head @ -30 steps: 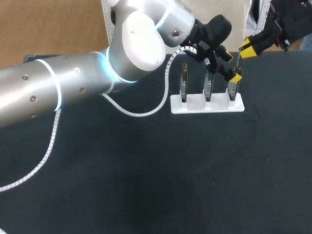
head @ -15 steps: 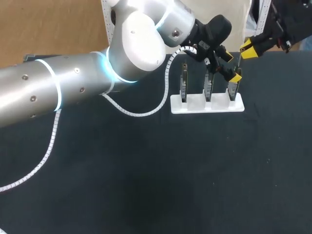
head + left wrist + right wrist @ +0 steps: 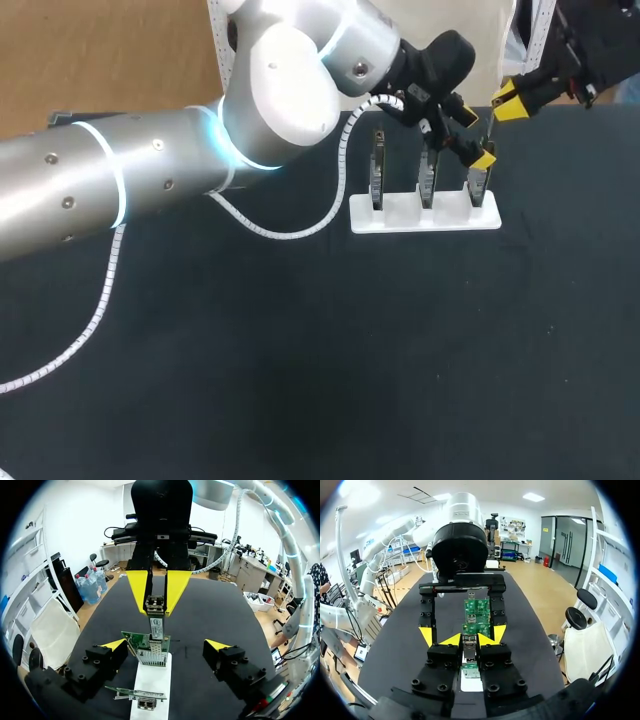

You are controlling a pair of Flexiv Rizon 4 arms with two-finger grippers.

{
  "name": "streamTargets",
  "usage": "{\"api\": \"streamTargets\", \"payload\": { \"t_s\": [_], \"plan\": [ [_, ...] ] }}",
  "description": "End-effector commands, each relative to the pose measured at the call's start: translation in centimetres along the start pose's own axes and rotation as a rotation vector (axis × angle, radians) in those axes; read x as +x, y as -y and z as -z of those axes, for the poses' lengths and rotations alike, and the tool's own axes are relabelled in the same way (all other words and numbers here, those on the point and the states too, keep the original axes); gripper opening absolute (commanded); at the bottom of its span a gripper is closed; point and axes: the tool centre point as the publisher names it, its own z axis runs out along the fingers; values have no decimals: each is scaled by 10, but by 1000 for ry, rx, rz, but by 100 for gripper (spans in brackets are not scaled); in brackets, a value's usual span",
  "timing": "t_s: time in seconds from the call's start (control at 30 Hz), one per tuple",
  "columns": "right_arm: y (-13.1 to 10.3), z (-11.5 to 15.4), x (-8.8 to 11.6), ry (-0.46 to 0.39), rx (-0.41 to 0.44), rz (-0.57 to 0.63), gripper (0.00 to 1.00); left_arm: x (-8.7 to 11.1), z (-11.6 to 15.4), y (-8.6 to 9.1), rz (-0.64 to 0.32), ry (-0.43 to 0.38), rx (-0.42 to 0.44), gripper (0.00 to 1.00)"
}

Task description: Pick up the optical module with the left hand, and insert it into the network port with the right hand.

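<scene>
**Module held over the end board, left pincer spread around it**

The table (image 3: 300, 350) is a flat black surface. Towards its far side stands a white stand (image 3: 425, 215) holding three circuit boards upright in a row. A white coiled cable (image 3: 100, 300) trails from the left arm (image 3: 120, 190) across the black top.

The right pincer (image 3: 470, 640) is clamped on the module (image 3: 469, 642). Both yellow tips press it from opposite sides, with little gap between them. From the left wrist the right pincer (image 3: 156, 592) points down and holds the module (image 3: 155, 607) upright above the end board (image 3: 147, 642). The module's lower end reaches the top edge of that board, just over the metal port (image 3: 151, 656).

The left pincer (image 3: 165, 644) is spread wide and holds nothing. Its two tips stand either side of the same board and are apart from it. From above, the left pincer (image 3: 477, 135) sits at the stand's right-hand end, over the end board (image 3: 477, 185).

From above, the right pincer (image 3: 505, 102) is cut off at the corner, so only part of it shows and the module is too thin to make out. I cannot tell whether the module's tip has entered the port. From the right wrist, the stand (image 3: 470, 682) is mostly hidden beneath the pincer's black blocks.
</scene>
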Motion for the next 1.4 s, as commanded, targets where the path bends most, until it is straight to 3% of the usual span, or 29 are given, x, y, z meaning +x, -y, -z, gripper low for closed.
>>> {"api": "streamTargets", "payload": {
  "t_s": [0.03,1.4],
  "plan": [
    [-1,1,0,8,8,10,0,-1,0,-1,2,-5,1,100],
    [1,-4,6,14,18,-10,0,-1,0,-1,2,-5,1,100]
  ]
}}
